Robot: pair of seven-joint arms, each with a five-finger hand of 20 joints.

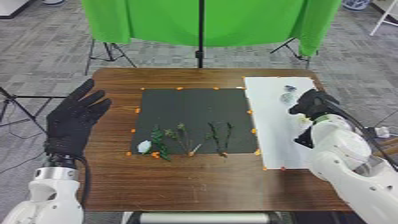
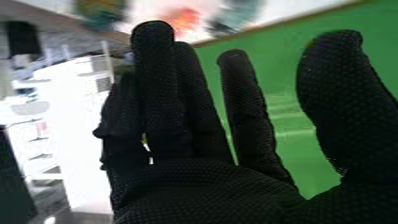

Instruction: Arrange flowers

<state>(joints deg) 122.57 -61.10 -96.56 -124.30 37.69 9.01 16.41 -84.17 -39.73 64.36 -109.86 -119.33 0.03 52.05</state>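
In the head view my left hand (image 1: pixel 73 117) is at the left of the table, fingers straight and holding nothing. My right hand (image 1: pixel 313 103) is over the white sheet (image 1: pixel 277 125) at the right, partly covering flowers there. Small bluish blooms (image 1: pixel 289 88) lie just beyond it. On the dark mat (image 1: pixel 191 110), a white flower (image 1: pixel 144 146), a leafy green stem (image 1: pixel 158 140) and several thin stems (image 1: pixel 183 137) lie along the near edge. In the right wrist view my right hand (image 2: pixel 204 185) has its fingers extended and the thumb apart, with nothing between them.
The brown table (image 1: pixel 178 185) surrounds mat and sheet, with small orange tape marks along their borders. Beyond its far edge stands a green cloth (image 1: pixel 249 25) with a black stand (image 1: pixel 200 52). Another tripod stands left of the table.
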